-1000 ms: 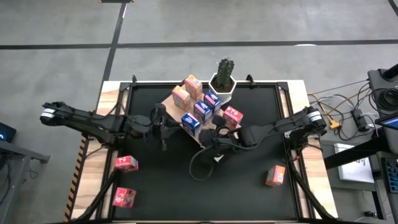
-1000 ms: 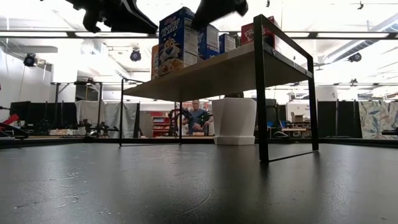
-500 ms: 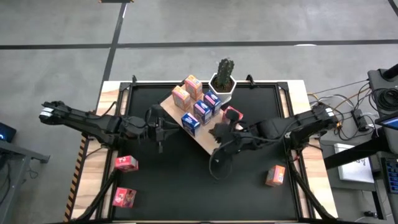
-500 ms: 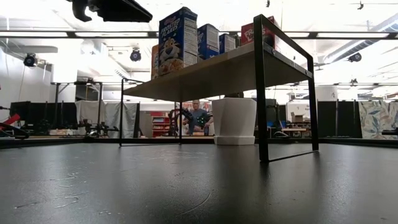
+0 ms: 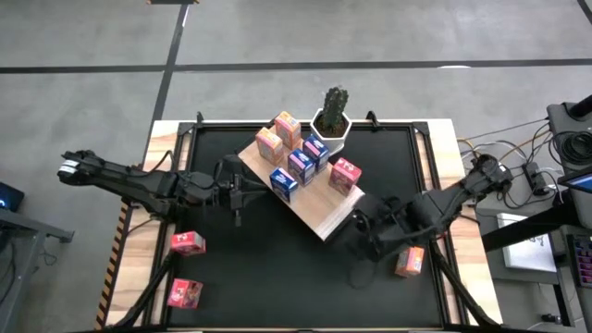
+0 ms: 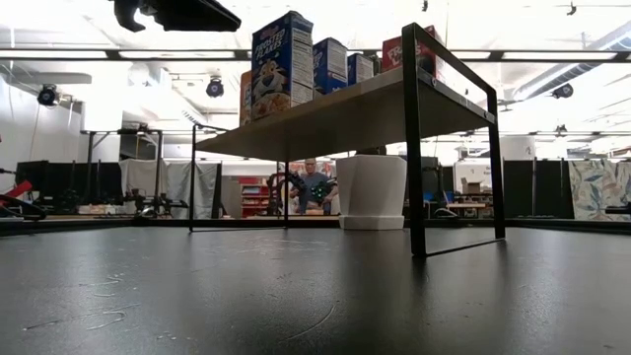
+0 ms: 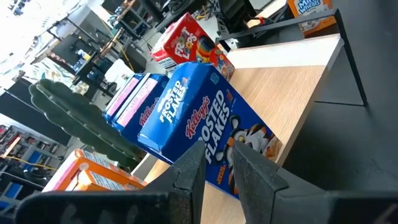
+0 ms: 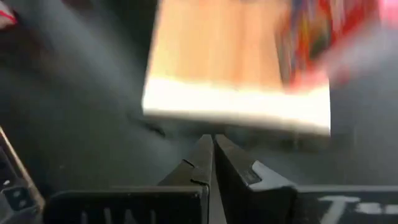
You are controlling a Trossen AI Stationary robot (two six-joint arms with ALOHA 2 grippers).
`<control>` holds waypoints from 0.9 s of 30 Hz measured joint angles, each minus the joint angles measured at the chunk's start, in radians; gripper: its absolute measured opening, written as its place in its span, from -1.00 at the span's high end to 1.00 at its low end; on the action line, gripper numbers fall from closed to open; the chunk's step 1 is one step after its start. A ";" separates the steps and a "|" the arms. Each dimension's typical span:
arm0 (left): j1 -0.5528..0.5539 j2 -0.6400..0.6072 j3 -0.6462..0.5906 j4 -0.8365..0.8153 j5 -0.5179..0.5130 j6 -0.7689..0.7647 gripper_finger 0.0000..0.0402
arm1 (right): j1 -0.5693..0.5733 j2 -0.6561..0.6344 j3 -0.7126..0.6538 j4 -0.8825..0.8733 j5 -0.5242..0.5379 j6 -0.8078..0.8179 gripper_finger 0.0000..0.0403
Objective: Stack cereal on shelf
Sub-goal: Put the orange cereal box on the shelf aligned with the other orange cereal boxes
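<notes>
Cereal [image 5: 296,153] stands on the shelf [image 5: 324,215]; right claw [image 5: 359,233] together beside it, left claw [image 5: 242,191] slightly apart.

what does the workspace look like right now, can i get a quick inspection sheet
surface: black tabletop on a light wood base.
job's things: shelf stands angled near the table's far side; six cereal boxes on it, two orange, three blue, one red. Three boxes on the tabletop: two red near the left arm, one orange near the right arm.
clutter: potted cactus beside the shelf.
grippers: left gripper left of the shelf, slightly parted, empty; right gripper shut, empty, off the shelf's near corner.
cables: bundle right of the table.
surroundings: person seated far behind.
</notes>
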 joint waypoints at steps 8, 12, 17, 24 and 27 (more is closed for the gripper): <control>0.000 0.000 0.000 -0.001 -0.001 -0.003 0.68 | 0.153 0.021 -0.069 -0.122 -0.235 0.545 0.96; 0.000 0.000 0.000 -0.001 -0.001 -0.004 0.68 | 0.230 0.021 -0.133 -0.129 -0.351 0.779 0.96; 0.000 0.000 0.000 -0.001 -0.001 -0.007 0.68 | 0.313 0.021 -0.190 -0.160 -0.363 1.013 0.95; 0.000 0.000 0.000 -0.002 -0.001 -0.007 0.68 | 0.364 0.019 -0.237 -0.183 -0.459 1.145 0.65; 0.000 0.000 0.000 -0.002 -0.001 -0.008 0.68 | 0.382 0.018 -0.239 -0.208 -0.466 1.181 0.43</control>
